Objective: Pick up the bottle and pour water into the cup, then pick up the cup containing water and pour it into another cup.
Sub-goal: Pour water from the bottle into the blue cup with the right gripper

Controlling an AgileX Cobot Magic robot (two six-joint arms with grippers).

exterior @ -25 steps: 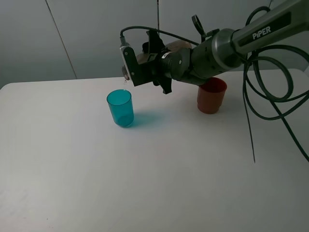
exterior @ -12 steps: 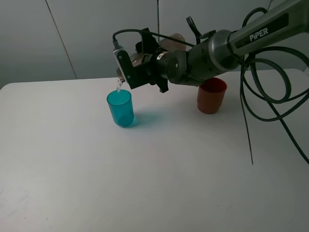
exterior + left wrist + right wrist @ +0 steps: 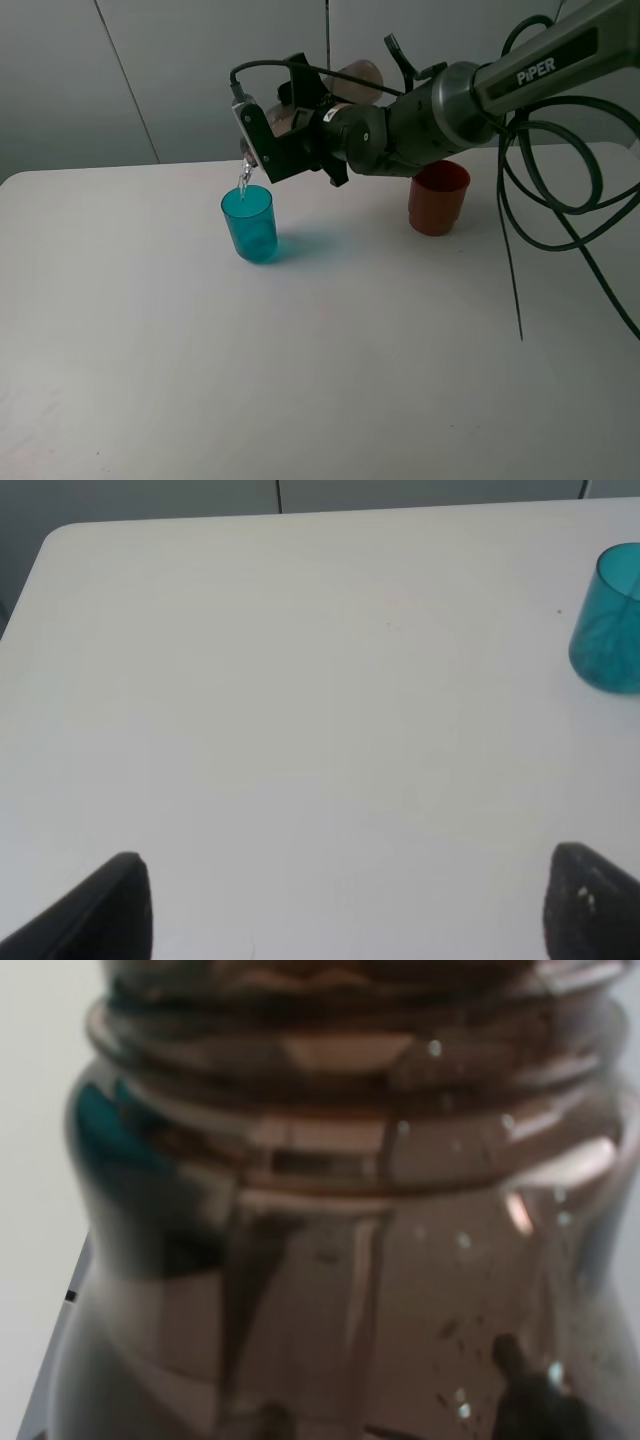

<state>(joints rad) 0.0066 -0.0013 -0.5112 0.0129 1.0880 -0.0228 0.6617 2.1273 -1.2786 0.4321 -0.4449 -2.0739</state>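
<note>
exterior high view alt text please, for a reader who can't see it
The right pincer holds the bottle tipped nearly level over the teal cup, a thin stream of water falling into it. A red cup stands apart on the white table, to its right.

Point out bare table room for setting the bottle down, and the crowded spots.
Free: the whole front of the table, from the teal cup and red cup to the near edge; also left of the teal cup. The gap between the cups is bare but under the arm and tilted bottle: crowded.
</note>
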